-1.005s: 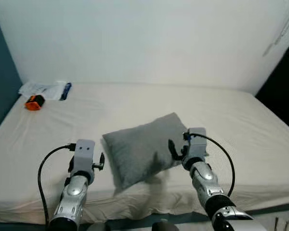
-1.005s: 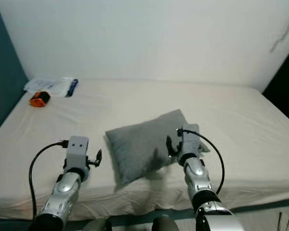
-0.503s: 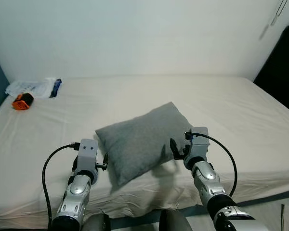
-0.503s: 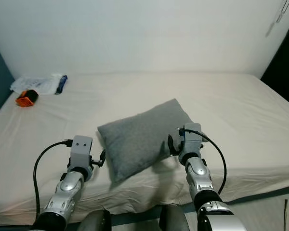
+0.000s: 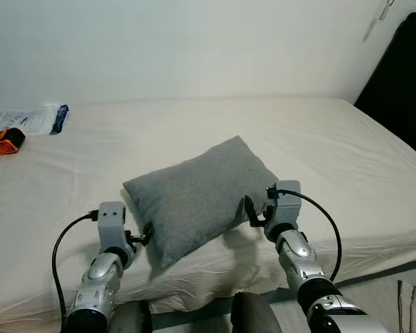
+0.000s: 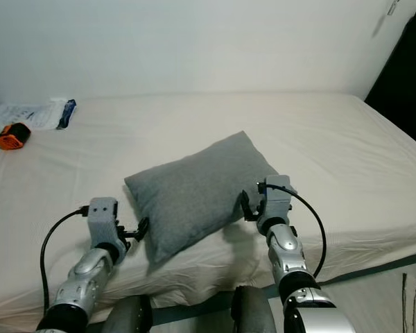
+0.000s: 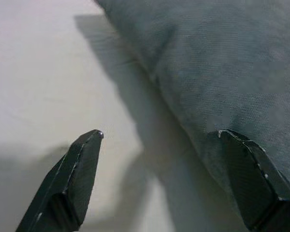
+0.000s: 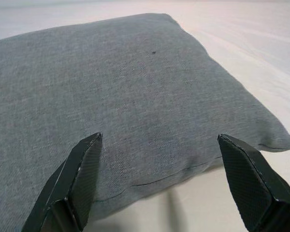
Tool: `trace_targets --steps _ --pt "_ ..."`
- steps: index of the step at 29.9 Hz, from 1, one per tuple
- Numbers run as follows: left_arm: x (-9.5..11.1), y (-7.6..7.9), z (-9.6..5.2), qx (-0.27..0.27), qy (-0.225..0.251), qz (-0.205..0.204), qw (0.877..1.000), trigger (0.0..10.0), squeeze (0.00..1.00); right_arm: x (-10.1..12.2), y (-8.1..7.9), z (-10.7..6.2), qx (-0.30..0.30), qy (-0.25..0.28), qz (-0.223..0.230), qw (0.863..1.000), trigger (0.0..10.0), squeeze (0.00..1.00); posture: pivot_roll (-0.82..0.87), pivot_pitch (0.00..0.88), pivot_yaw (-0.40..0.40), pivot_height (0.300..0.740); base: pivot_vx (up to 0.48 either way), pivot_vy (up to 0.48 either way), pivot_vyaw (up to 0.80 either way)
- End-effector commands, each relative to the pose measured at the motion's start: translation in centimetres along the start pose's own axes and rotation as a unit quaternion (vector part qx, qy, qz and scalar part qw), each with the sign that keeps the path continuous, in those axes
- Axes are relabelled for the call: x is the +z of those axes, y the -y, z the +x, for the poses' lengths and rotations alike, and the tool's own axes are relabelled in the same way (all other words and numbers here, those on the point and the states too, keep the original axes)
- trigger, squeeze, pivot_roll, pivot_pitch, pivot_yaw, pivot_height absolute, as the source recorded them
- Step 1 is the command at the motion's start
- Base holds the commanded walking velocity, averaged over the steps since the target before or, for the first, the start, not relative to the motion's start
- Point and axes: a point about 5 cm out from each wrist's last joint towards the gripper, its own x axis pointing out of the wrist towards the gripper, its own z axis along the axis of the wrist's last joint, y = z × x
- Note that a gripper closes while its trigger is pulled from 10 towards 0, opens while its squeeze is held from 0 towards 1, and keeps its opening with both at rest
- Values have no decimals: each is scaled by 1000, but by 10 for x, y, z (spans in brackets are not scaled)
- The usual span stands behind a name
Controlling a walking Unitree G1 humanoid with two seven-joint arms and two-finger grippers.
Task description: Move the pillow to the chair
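While lying on the bed [image 5: 347,159], the pillow [image 5: 194,194] sits between both hands.

One grey pillow [image 5: 197,196] lies on one bed [image 5: 347,152], flanked by two grippers, the left gripper [image 5: 145,234] at its eight o'clock and the right gripper [image 5: 254,212] at its four o'clock, with one orange object [image 5: 7,140] and one plastic packet [image 5: 29,118] at ten o'clock.

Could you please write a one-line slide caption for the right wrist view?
Open right gripper faces the grey pillow lying on the white bed.
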Motion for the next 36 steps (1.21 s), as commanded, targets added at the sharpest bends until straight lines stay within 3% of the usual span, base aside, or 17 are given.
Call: trace_targets --steps 1,2,5,9,11,12,14,15,17,19,20,21,22,24,25,33,36 --pt "-3 0 -1 -10 -8 -41 999 10000 1000 4 0 2 3 6 10 1000 10000 0 24 0 -108 567 0 0 0" --pt "-3 0 -1 -10 -8 -41 999 10000 1000 4 0 2 3 6 10 1000 10000 0 24 0 -108 567 0 0 0" --pt "-3 -5 -4 -39 6 -156 987 10000 1000 4 -2 2 10 9 12 1000 10000 0 24 0 -105 562 0 0 0" --pt "-3 -6 -4 -45 11 -178 983 10000 1000 4 -2 2 9 10 15 1000 10000 0 25 0 -105 562 0 0 0" --pt "-6 6 -1 -74 11 -227 971 10000 1000 4 -2 2 7 8 20 1000 10000 0 26 0 -109 562 0 0 0" --pt "-6 6 -1 -74 11 -227 971 10000 1000 4 -2 2 7 8 20 1000 10000 0 26 0 -109 562 0 0 0" --pt "-6 26 2 -109 6 -252 962 10000 1000 3 -5 2 17 11 40 999 10000 0 24 0 -107 548 0 0 0" --pt "-6 26 2 -109 6 -252 962 10000 1000 3 -5 2 17 11 40 999 10000 0 24 0 -107 548 0 0 0" --pt "-2 40 6 -142 5 -287 947 10000 1000 3 -5 2 14 10 33 999 10000 0 19 0 -102 538 0 0 0" --pt "-2 40 6 -142 5 -287 947 10000 1000 3 -5 2 14 10 33 999 10000 0 19 0 -102 538 0 0 0" --pt "0 45 7 -157 7 -304 940 10000 1000 4 -5 3 13 10 31 999 10000 0 19 0 -102 538 0 0 0" --pt "5 51 9 -176 13 -323 930 10000 267 4 -5 3 11 11 30 999 10000 0 15 0 -96 538 0 0 0" --pt "10 53 10 -191 22 -341 920 10000 0 4 -4 3 8 11 28 1000 10000 0 15 0 -95 538 0 0 0" --pt "10 53 10 -191 22 -341 920 10000 0 4 -4 3 8 11 28 1000 10000 0 15 0 -95 538 0 0 0" --pt "18 53 12 -203 36 -360 910 10000 0 4 -3 2 6 11 27 1000 10000 0 15 0 -94 538 0 0 0" --pt "31 45 17 -192 64 -393 897 10000 0 3 -1 1 2 10 29 1000 10000 0 12 0 -90 538 0 0 0" --pt "38 54 18 -216 58 -370 902 10000 0 3 -1 2 2 8 28 1000 10000 0 13 0 -93 538 0 0 0"
